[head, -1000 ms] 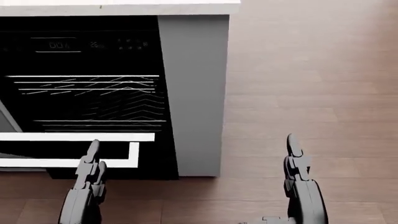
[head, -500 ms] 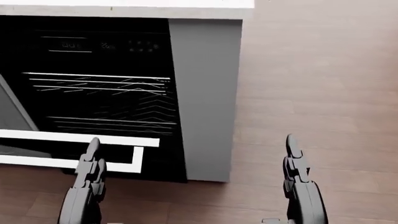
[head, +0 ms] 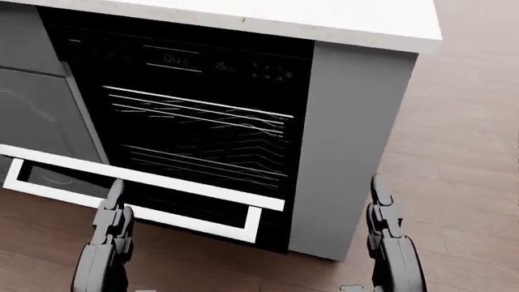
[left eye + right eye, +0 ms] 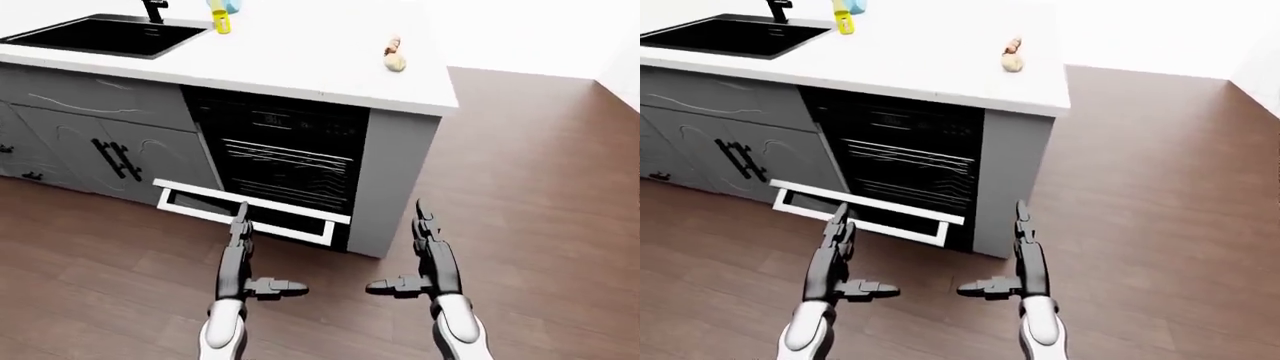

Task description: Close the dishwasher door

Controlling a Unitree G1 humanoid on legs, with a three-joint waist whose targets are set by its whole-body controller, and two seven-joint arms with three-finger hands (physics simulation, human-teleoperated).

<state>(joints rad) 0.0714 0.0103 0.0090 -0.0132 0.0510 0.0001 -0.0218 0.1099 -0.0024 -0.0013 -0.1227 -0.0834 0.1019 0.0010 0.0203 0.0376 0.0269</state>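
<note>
1. The dishwasher [image 4: 290, 161] sits under the white countertop [image 4: 300, 52], at the right end of the cabinet run in the left-eye view; its dark interior and wire racks are exposed.
2. The dishwasher door [image 4: 250, 210] hangs open, dropped down and outward from the dishwasher's lower edge, showing as a white-edged frame.
3. The left hand [image 4: 243, 255] hovers just below the door's white frame, near its middle, fingers straight and together pointing toward the dishwasher, thumb stuck out sideways; it grips nothing. Whether a fingertip touches the door cannot be told.
4. The right hand [image 4: 428, 259] is held the same way, fingers extended, thumb out to the side, below the grey end panel [image 4: 392, 184] to the right of the dishwasher, over the wooden floor [image 4: 540, 195].
5. Left of the dishwasher stand grey cabinet doors [image 4: 90, 142].
6. On the countertop above the dishwasher lie a black sink [image 4: 100, 36], a yellow bottle [image 4: 219, 22] and a small tan object [image 4: 394, 58].
</note>
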